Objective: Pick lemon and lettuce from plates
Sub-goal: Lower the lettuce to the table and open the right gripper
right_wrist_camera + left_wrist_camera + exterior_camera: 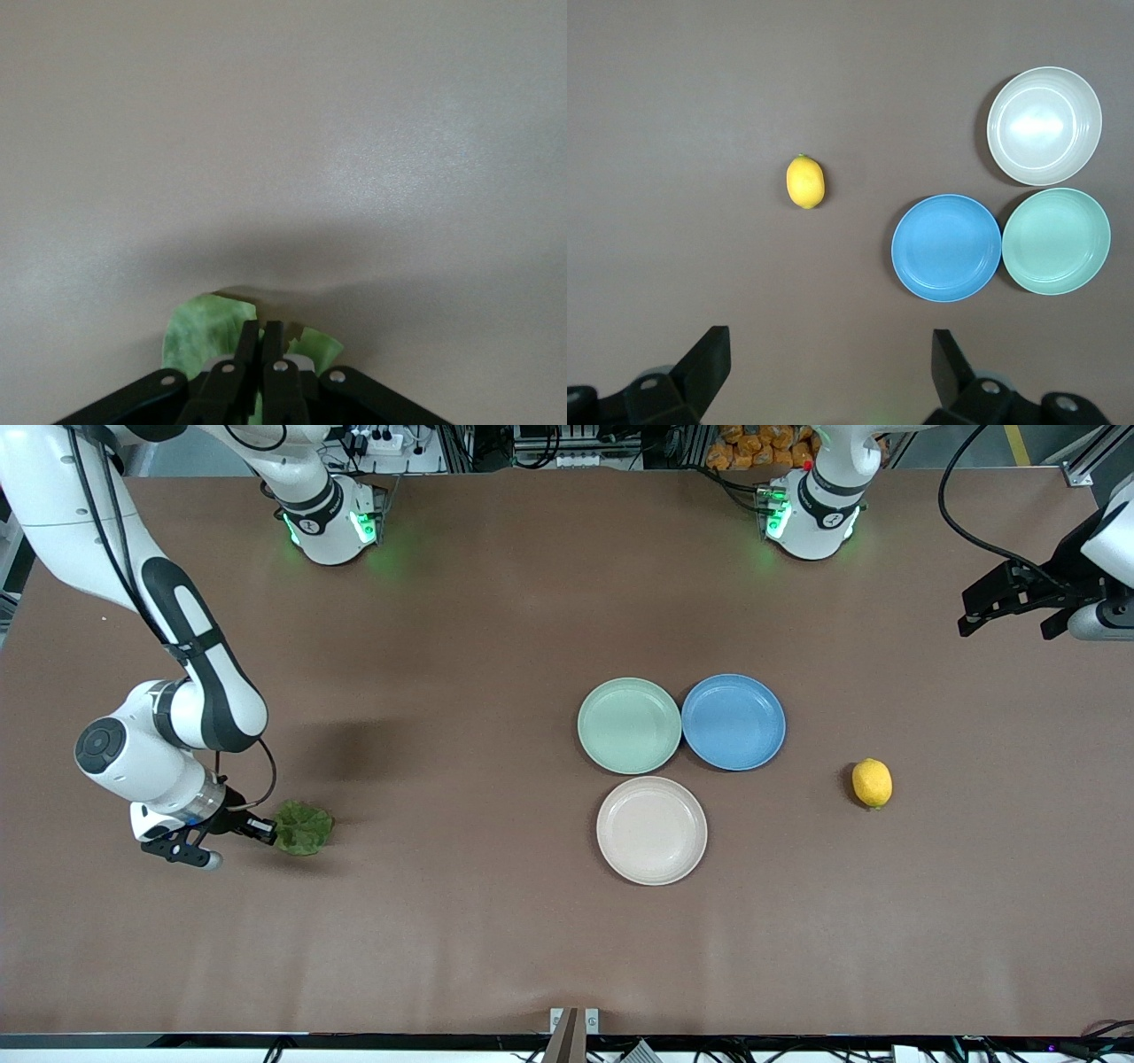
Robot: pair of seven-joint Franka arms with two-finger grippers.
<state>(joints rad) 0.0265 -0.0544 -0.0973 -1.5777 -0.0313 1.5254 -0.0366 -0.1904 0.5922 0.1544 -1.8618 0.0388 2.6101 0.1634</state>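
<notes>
The lemon (872, 782) lies on the bare table toward the left arm's end, beside the plates; it also shows in the left wrist view (805, 181). The mint plate (629, 724) and the beige plate (651, 830) are both empty. The lettuce (304, 828) is at the right arm's end of the table, pinched at its edge by my right gripper (266, 831), which is shut on it low over the table. In the right wrist view the leaf (199, 332) spreads under the shut right gripper (261, 332). My left gripper (1008, 624) is open and empty, high over the left arm's end; it also shows in the left wrist view (830, 345).
A blue plate (733, 721), empty, touches the mint plate on the side toward the left arm's end. The three plates also show in the left wrist view: beige (1044, 125), mint (1056, 241), blue (946, 248).
</notes>
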